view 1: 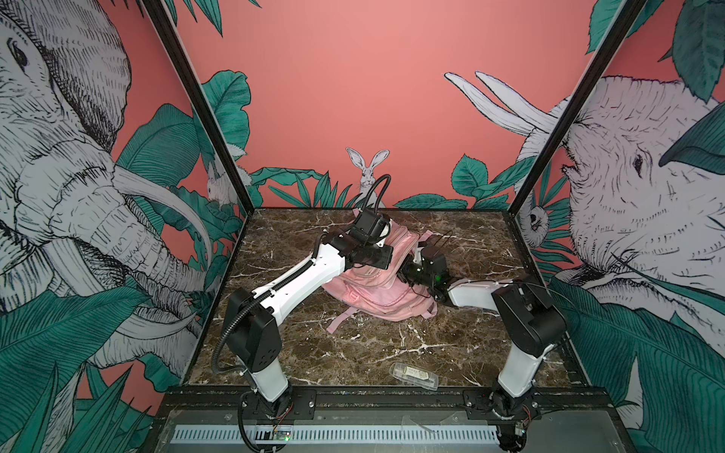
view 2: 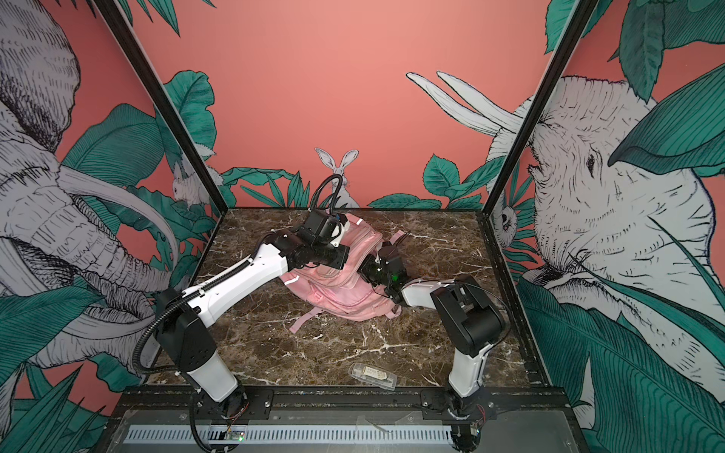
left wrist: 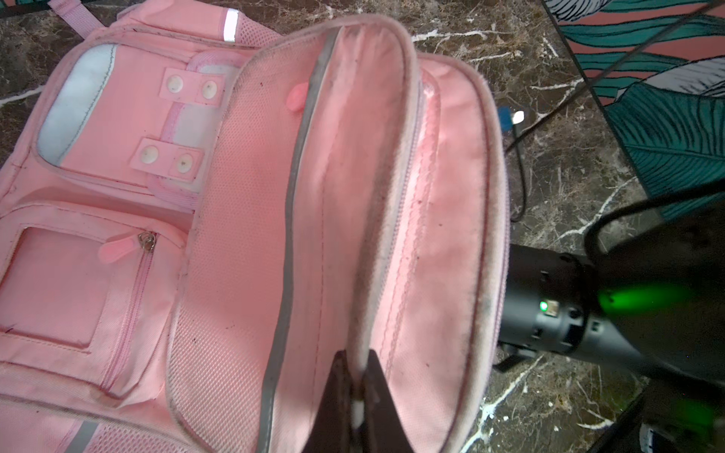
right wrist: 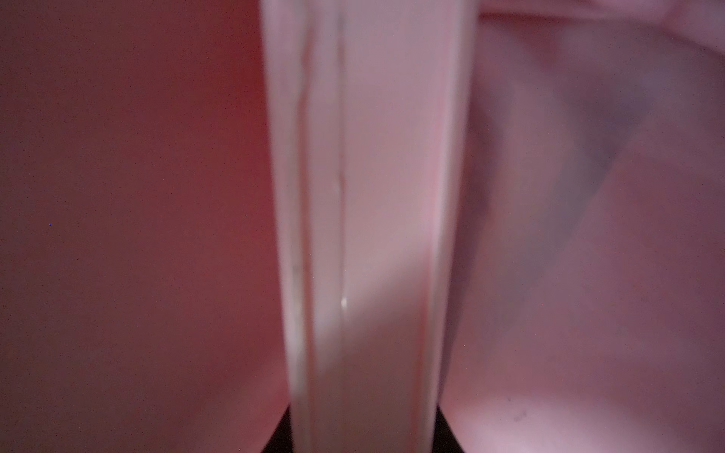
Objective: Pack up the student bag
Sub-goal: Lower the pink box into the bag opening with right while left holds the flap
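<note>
Bag pinched at its rim by left gripper, right gripper inside it

We see the bag [view 1: 374, 294] [view 2: 337, 294] lying on the table [view 1: 353, 353] in both top views, in the far middle part, between the two arms. Its straps [view 1: 337, 321] lie on the marble at the near side.

The left arm [view 1: 298, 280] reaches over the bag from the left, above its far half. In the left wrist view the left gripper [left wrist: 357, 359] is closed almost fully. Its two dark fingers [left wrist: 333, 392] pinch the pale rim [left wrist: 376, 255] of the bag's opening. From this pinch the opened compartment spreads away from the gripper, and the front pockets [left wrist: 70, 290] lie beside it.

The right arm [view 1: 470, 292] comes from the right, low over the table. Its end is at the right edge of the bag, and in the top views the fabric hides its jaws. In the right wrist view the right gripper [right wrist: 363, 431] has pink fabric of the bag on both sides, so it is inside the bag. Its jaws stand a little apart and hold a long pale object [right wrist: 372, 196] between them. The picture is too blurred for us to say what this object is.

A clear box [view 1: 414, 375] lies well apart from the bag, near the front edge of the table.
</note>
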